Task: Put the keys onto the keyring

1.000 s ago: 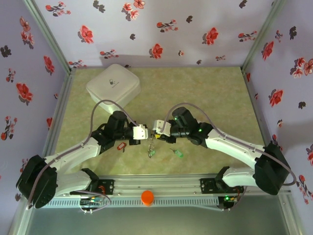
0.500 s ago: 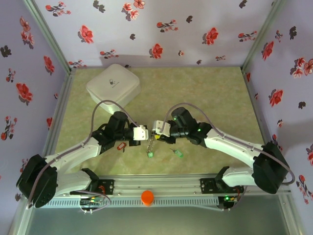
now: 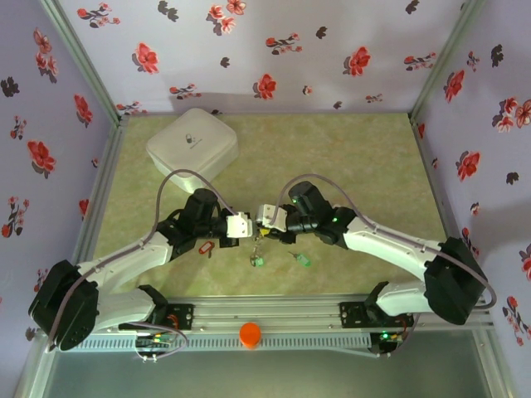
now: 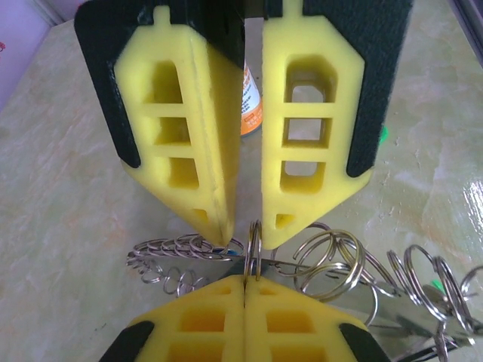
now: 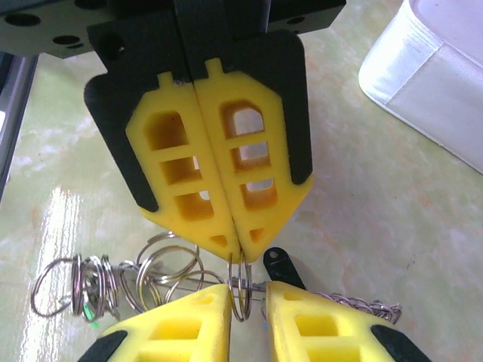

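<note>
Robot test booth: floral walls [image 3: 274,50], marbled tabletop [image 3: 332,157].

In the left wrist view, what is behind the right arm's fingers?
A narrow strip of an orange bottle shows through the gap between the right fingers; they cover the rest of it.

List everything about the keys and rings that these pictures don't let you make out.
- Top view: the bundle of rings is too small to count keys or rings.
- Left wrist view: the keys run off the lower right edge, overlapped by rings.
- Left wrist view: the orange bottle is mostly hidden behind the right gripper's fingers.
- Right wrist view: the black tag is partly covered by a finger; its key is hidden.
</note>
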